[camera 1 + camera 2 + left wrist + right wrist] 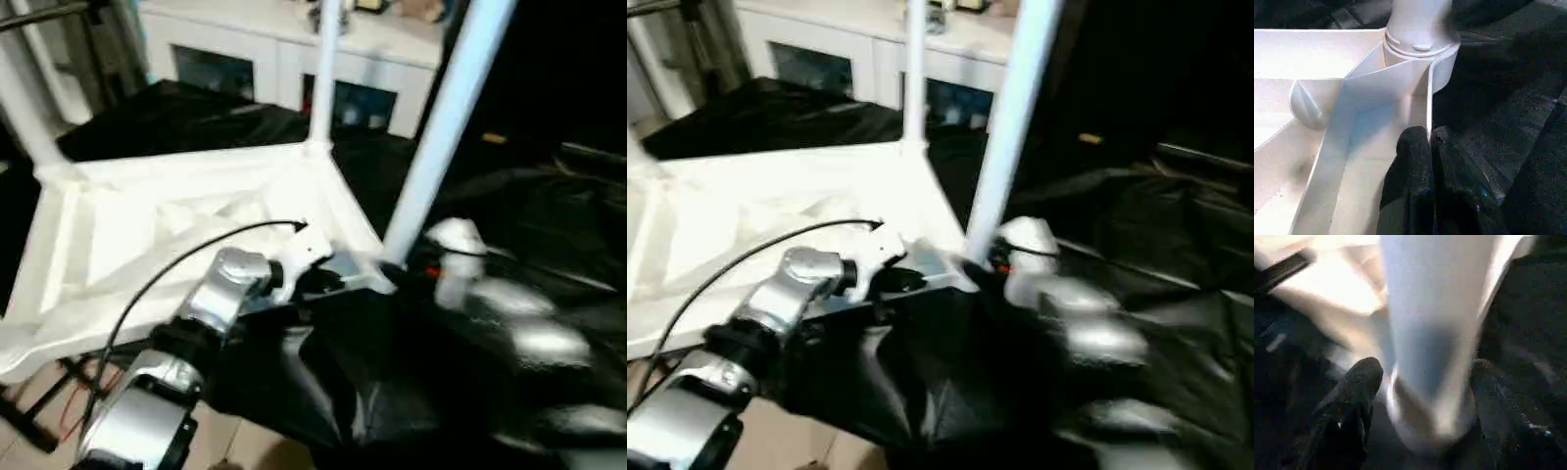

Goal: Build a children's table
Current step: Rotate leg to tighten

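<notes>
The children's table lies upside down on black cloth, its white ribbed tabletop (147,225) facing up. One white leg (441,127) stands in the near right corner socket (1420,49), and another leg (323,69) rises at the far corner. My left gripper (1430,134) is shut on the tabletop's thin rim wall just short of that near socket. Near the base of the near leg (1435,323), my right gripper (1425,366) straddles the tube. One black finger (1359,382) stands on each side, slightly apart from it.
A white glass-door cabinet (284,49) stands behind the work. Rumpled black cloth (441,372) covers the surface to the right and front. A third leg (24,108) slants up at the far left. A black cable (176,264) loops over my left forearm.
</notes>
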